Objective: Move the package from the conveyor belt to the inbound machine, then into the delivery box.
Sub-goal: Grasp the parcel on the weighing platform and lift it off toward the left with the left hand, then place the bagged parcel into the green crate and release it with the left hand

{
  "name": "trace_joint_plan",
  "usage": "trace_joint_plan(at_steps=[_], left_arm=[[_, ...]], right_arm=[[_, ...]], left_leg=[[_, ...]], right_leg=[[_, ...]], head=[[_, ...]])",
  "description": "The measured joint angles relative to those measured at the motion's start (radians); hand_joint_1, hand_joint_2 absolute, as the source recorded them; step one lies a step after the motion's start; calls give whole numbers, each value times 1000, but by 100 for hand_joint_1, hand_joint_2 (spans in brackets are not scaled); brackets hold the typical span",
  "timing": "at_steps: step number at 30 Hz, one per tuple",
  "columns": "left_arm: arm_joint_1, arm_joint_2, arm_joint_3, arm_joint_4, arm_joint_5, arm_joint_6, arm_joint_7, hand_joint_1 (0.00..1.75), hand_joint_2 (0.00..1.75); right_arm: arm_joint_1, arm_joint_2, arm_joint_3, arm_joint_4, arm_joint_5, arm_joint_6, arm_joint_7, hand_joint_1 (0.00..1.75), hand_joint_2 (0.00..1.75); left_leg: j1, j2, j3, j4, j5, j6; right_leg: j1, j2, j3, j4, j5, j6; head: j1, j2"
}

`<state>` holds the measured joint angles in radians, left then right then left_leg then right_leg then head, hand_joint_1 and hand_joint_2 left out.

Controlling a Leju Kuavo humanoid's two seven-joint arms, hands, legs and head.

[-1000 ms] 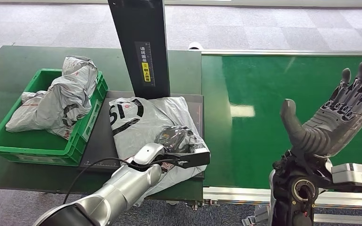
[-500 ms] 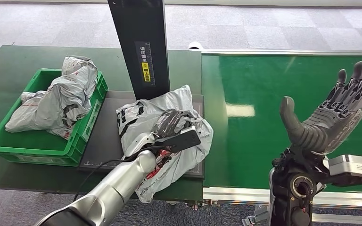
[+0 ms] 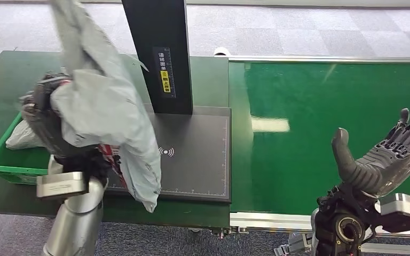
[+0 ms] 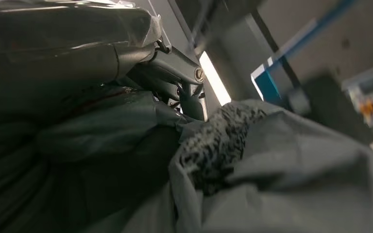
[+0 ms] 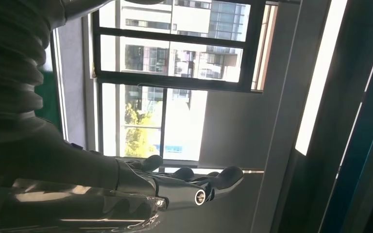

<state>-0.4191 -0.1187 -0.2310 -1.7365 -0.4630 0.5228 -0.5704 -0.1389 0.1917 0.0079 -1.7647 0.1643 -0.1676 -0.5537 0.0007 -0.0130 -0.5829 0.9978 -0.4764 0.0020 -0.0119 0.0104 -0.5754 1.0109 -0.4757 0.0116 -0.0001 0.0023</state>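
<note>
Now the left robot hand [image 3: 48, 120] grips the crumpled grey plastic package [image 3: 104, 106] aloft at nine o'clock, poised for the green plastic delivery box [image 3: 0, 160]; the right robot hand [image 3: 381, 154] waits spread, palm-up.

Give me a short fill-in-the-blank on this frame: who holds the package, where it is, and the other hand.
1. The grey package is held by the robot's ____ hand.
2. The package hangs above the ____ crate.
3. The scanner pad now has ____ lying on it.
4. The right hand hovers over the green ____.

Missing words: left; green; nothing; conveyor belt
</note>
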Motion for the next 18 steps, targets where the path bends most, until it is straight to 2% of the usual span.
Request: trace_joint_plan(at_steps=[2, 5, 10, 13, 18], left_arm=[[-33, 41, 89, -34, 86, -9, 4, 175, 175], [-113, 96, 228, 21, 137, -33, 9, 175, 175], [-285, 206, 422, 323, 136, -55, 21, 175, 175], [-342, 243, 481, 457, 129, -56, 3, 175, 175], [-372, 261, 515, 543, 120, -50, 1, 175, 175]], right_arm=[[32, -6, -12, -9, -17, -3, -9, 0, 175], [67, -16, -21, -16, -37, -11, -14, 0, 175], [102, -32, -26, -21, -65, -21, -17, 0, 175], [110, -37, -27, -25, -67, -23, -18, 0, 175], [111, -39, -28, -26, -67, -24, -18, 0, 175]], left_leg=[[0, 0, 0, 0, 0, 0], [0, 1, 1, 0, 2, -1], [0, 5, 2, 0, 5, -2], [0, 7, 2, 0, 5, -2], [0, 7, 1, 0, 5, -2]], right_leg=[[0, 0, 0, 0, 0, 0], [0, 0, 0, 0, 2, -2], [1, 4, 0, 1, 6, -4], [1, 5, -1, 1, 6, -5], [0, 4, -2, 1, 6, -4]], head=[[0, 0], [0, 0], [0, 0], [0, 0], [0, 0]])
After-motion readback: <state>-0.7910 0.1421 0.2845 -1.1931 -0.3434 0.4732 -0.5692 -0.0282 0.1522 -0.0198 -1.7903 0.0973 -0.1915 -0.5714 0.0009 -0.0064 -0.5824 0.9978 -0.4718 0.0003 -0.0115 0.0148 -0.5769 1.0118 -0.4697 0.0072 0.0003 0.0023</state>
